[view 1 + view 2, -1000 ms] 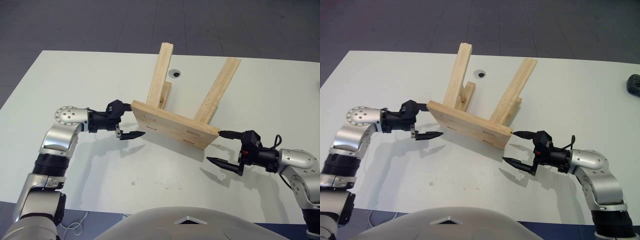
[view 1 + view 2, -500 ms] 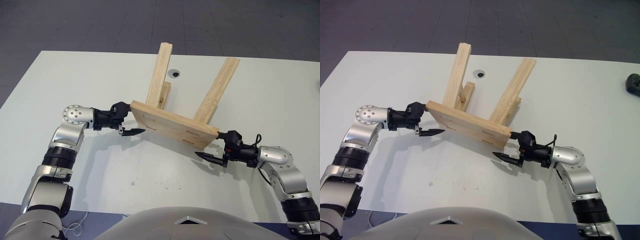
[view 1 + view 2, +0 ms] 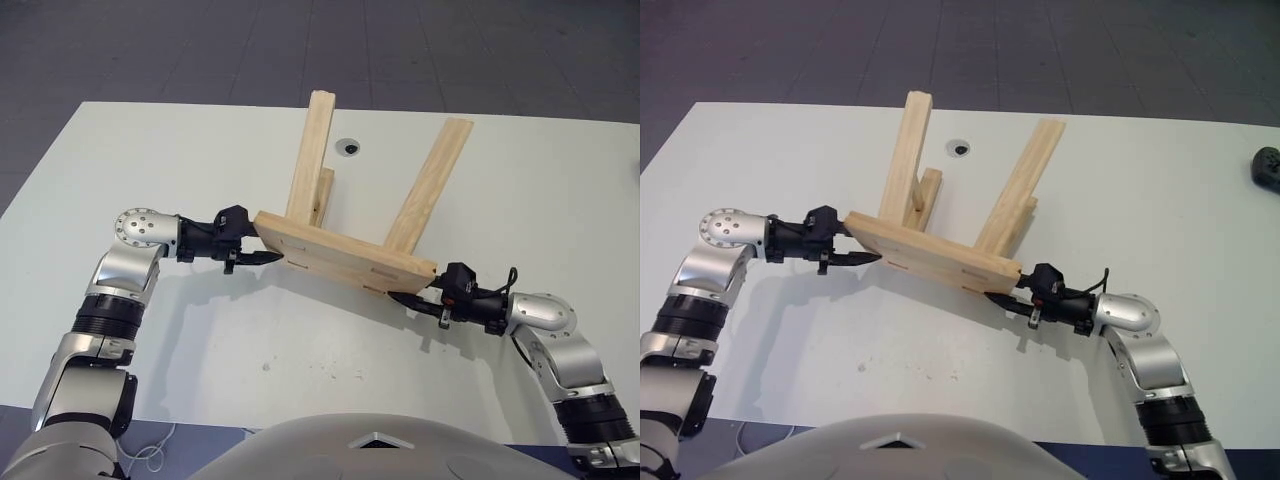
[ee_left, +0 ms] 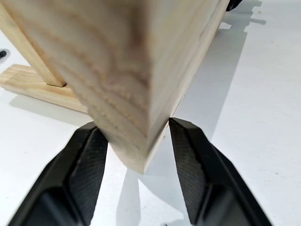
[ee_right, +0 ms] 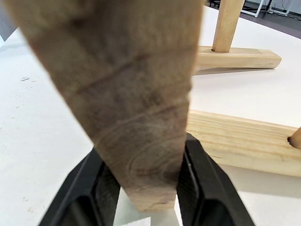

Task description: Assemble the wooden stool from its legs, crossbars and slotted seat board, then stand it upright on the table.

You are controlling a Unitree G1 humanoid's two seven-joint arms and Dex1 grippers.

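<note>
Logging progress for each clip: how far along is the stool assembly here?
Done: legs and a crossbar look joined to the seat board. In hand: the stool lies on its side on the table, with the left gripper and right gripper each holding one end of the board between their fingers. Left: standing it upright.

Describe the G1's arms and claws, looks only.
The left arm and right arm have silver shells with black ribbed joint bands; the left elbow cap shows a ring of small holes. The left claw and right claw are matte black, two fingers tapering to points. A thin black cable loops by the right wrist.
</note>
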